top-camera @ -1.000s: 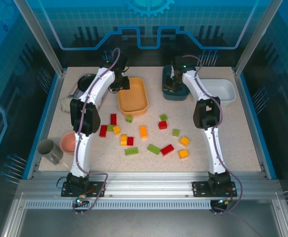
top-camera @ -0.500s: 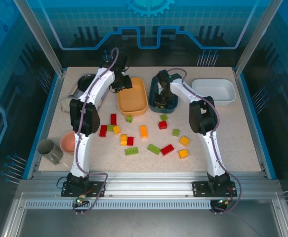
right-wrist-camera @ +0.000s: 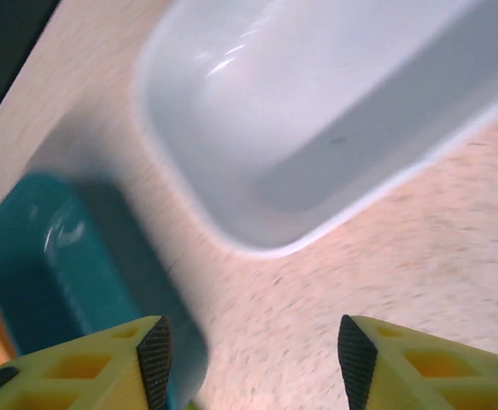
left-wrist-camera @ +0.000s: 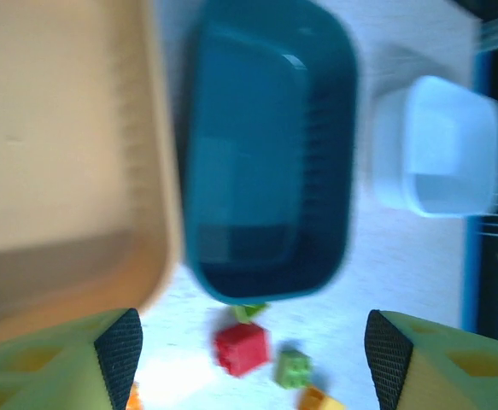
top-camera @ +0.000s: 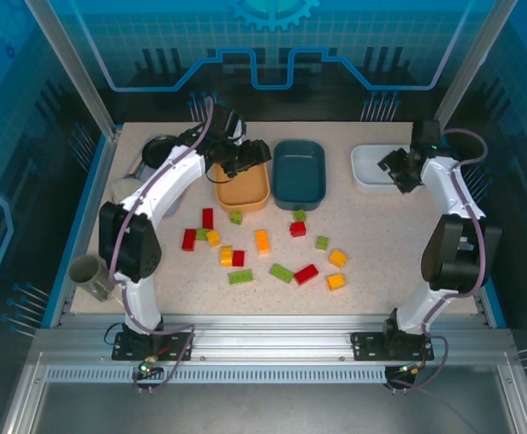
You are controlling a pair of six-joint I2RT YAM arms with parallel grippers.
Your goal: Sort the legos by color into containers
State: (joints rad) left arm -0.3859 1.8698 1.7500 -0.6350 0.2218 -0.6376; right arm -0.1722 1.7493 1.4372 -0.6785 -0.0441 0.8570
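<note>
We are looking down on the table [top-camera: 426, 271] from above. At the left, the left gripper [top-camera: 247, 159] is hovering over the right rim of the orange-yellow bin [top-camera: 241, 190]. Its wrist camera is showing its fingers [left-wrist-camera: 119, 345] spread wide with nothing between them. Just right of that bin, the dark teal bin [top-camera: 299, 174] is sitting almost against it. Nearer to us, the legos [top-camera: 263, 241], in red, green and yellow-orange, are lying scattered on the bare table. At the right, the right gripper [top-camera: 397, 169] is hanging over the white bin [top-camera: 367, 161], its jaws also gaping wide and empty. Compared with one second ago, the teal bin is lying further left and closer to us. The right arm is no longer at it, having swung out to the white bin
</note>
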